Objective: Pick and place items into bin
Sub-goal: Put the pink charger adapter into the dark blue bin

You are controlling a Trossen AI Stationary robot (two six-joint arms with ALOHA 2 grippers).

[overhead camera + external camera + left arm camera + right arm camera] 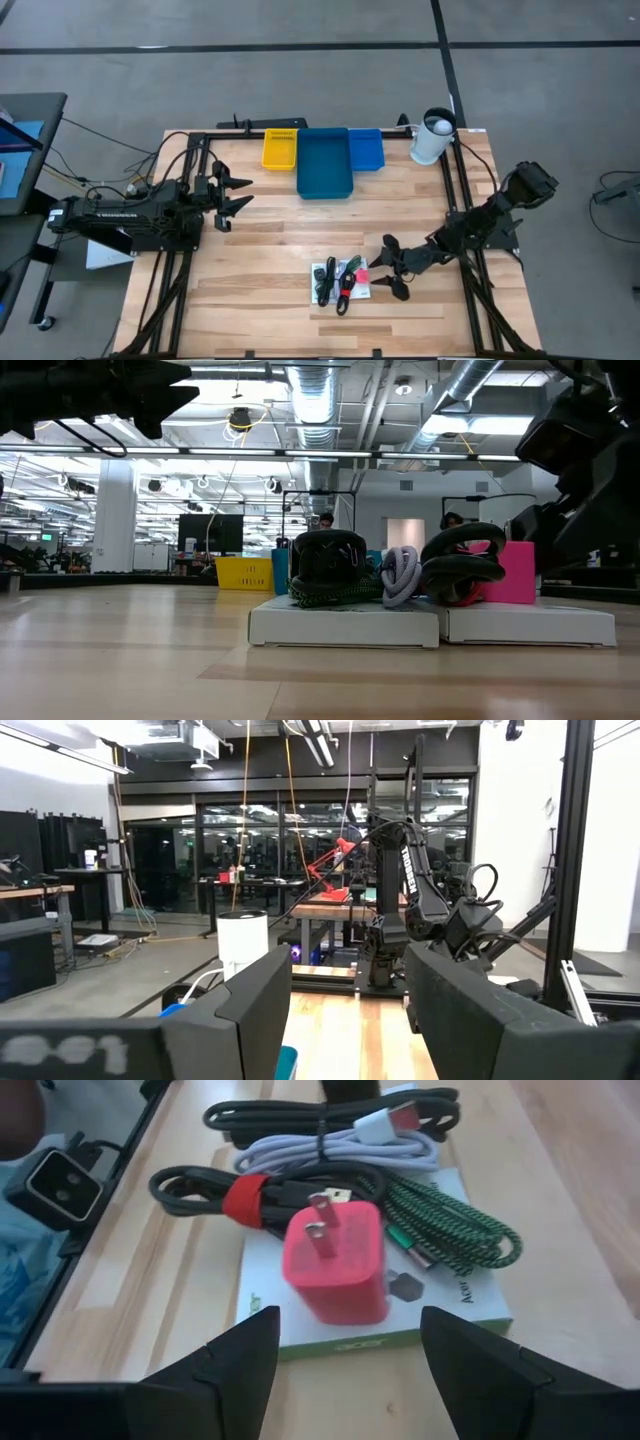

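Pink-red plug block (336,1265) w/ two prongs, on white box (440,1315), green braided cable (455,1230) beside — right gripper (350,1355) fingers wide, left gripper (237,193) fingers wide.

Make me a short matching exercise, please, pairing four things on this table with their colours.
Things:
1. charger plug
2. braided cable
3. small bin
4. large bin

Colours:
A. yellow
B. pink-red
C. teal blue
D. green

Pairs: 1-B, 2-D, 3-A, 4-C
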